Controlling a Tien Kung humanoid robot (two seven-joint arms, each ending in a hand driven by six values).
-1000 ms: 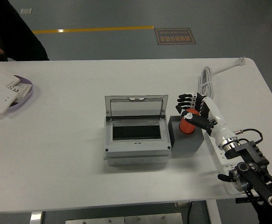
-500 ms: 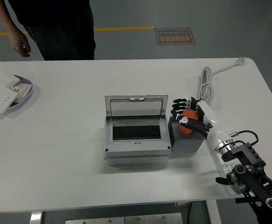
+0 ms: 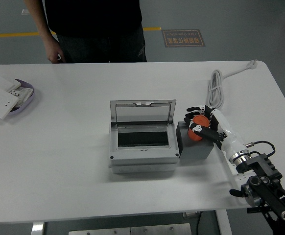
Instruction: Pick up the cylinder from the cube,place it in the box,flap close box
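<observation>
- Head view shows us the right robot hand (image 3: 200, 123) wrapped around the orange cylinder (image 3: 198, 122), black fingers (image 3: 195, 110) curled over its far side and the thumb crossing its near side; we judge it a grasp.
- Compared with a second ago, we see the robot hand drawn in tighter: the fingers, then fanned out beyond the cylinder, now hug it, and the wrist sits lower and nearer the cube.
- The cylinder still sits over the top of the dark grey cube (image 3: 195, 146); we cannot tell whether it has lifted clear or is touching.
- For the task, we read this as the pick-up settled and the lift about to start; nothing has gone into the box yet.
- The grey box (image 3: 142, 155) stands just left of the cube, touching or nearly so, its clear lid (image 3: 142, 112) propped upright at the far side and its opening free.
- The left robot hand is out of sight.
- A person (image 3: 93, 29) now stands at the far side of the surface (image 3: 74, 186), having walked in from the left; their hands hang clear of it.
</observation>
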